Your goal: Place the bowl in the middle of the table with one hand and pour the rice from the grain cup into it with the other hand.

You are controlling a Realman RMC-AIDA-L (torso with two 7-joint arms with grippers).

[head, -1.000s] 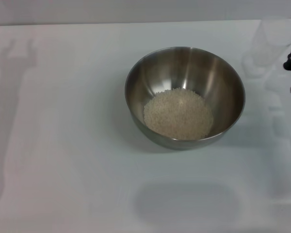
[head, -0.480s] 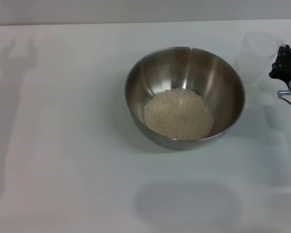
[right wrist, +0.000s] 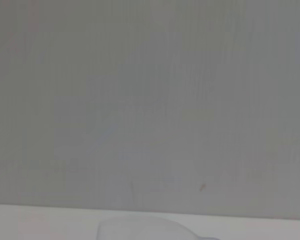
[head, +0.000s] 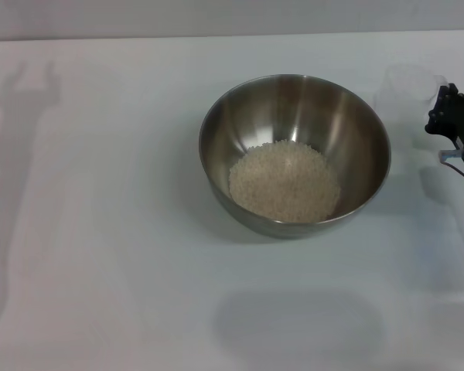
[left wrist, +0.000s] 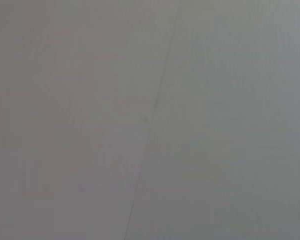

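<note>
The table (head: 100, 232) carries the bowl (head: 294, 154) near its middle, unmoved since the earlier frames, with the rice (head: 284, 182) heaped inside. At the right edge, the right gripper (head: 448, 116) grips the grain cup (head: 406, 97) upright, its fingers closed on the cup's side; both have shifted lower and nearer the bowl's rim than a second ago. The left gripper is out of sight.

The head camera looks down from above onto the plain white flat table (head: 100, 232). Both wrist cameras face a plain grey wall. The right wrist view also catches the table's edge (right wrist: 40, 222).
</note>
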